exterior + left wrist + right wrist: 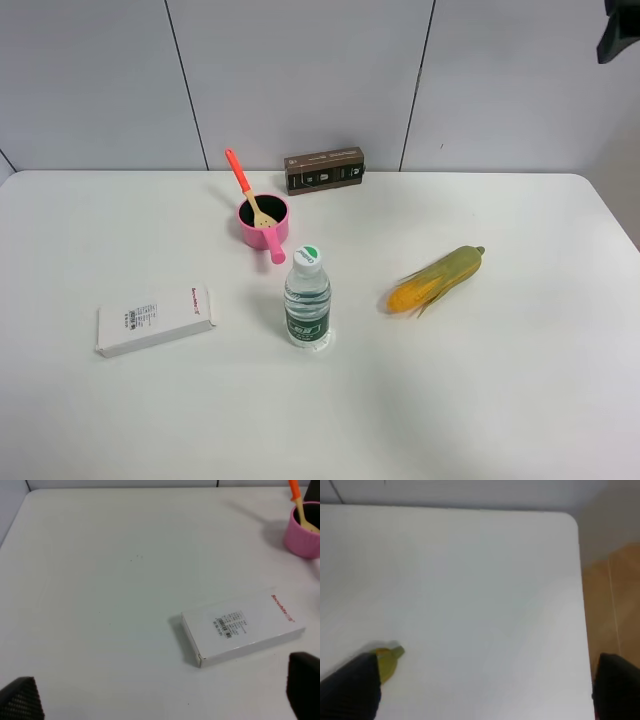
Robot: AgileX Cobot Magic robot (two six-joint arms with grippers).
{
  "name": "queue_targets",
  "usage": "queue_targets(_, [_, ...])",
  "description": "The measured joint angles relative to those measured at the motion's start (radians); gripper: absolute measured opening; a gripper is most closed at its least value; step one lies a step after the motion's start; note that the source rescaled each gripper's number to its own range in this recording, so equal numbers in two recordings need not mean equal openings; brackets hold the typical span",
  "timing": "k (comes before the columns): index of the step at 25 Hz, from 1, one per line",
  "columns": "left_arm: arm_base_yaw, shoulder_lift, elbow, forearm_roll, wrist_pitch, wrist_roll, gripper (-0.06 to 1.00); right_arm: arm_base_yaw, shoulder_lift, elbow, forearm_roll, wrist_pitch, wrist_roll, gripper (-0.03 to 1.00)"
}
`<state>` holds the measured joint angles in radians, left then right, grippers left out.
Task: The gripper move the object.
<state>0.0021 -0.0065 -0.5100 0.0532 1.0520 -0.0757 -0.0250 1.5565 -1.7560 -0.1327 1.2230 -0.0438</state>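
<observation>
The wooden spatula (243, 180) stands tilted in the pink saucepan (258, 238) at the back middle of the table, tan blade down in the pan and orange-red handle pointing up and to the left. The left wrist view shows it at the frame's edge (295, 491), inside the saucepan (300, 542). My left gripper (160, 700) is open and empty, above the table near the white box and well away from the saucepan. My right gripper (482, 690) is open and empty, high over the table's right side. Neither gripper's fingers show in the exterior view.
A water bottle (307, 300) stands in front of the saucepan. A white box (155, 318) lies at the left and also shows in the left wrist view (242, 627). A corn cob (435, 280) lies at the right. A dark brown box (323, 169) stands at the wall. A dark arm part (618, 30) hangs at the top right.
</observation>
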Motion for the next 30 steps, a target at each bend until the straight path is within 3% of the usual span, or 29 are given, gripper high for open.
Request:
queue_targets(10, [0.0,0.0,0.0,0.0,0.0,0.0,1.0,-0.023,-0.404,0.42,0.031,0.001,0.032,0.82])
queue_targets(20, [0.0,0.0,0.0,0.0,0.0,0.0,1.0,-0.023,-1.029,0.775,0.035,-0.001,0.083,0.82])
queue_targets(30, [0.0,0.0,0.0,0.0,0.0,0.0,1.0,-0.023,-1.431,1.105,0.072,-0.129,0.083,0.82])
